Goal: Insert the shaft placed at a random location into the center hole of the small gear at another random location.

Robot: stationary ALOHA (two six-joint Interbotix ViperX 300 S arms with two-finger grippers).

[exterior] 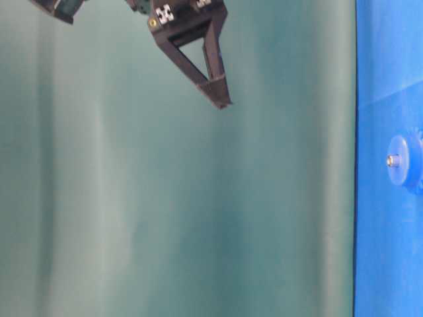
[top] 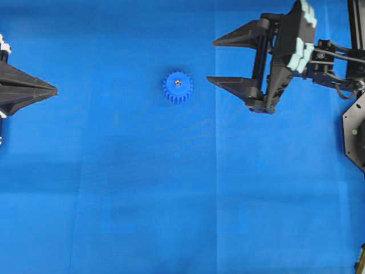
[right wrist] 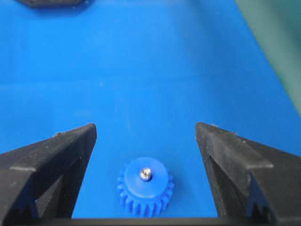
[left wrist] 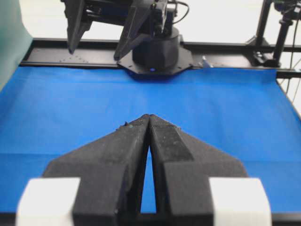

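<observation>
Shaft (top: 178,83) is sitting upright in the small gear (top: 177,87) mid-table. Right gripper (top: 219,60) hangs just right of it, jaws spread wide and empty. Left gripper (top: 55,89), far left, is clenched tight.

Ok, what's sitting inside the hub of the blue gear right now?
A small shiny metal tip, the shaft, pokes up from the middle of the small gear. The center hole itself and the rest of the shaft below the hub are covered, so how deep it sits cannot be seen.
</observation>
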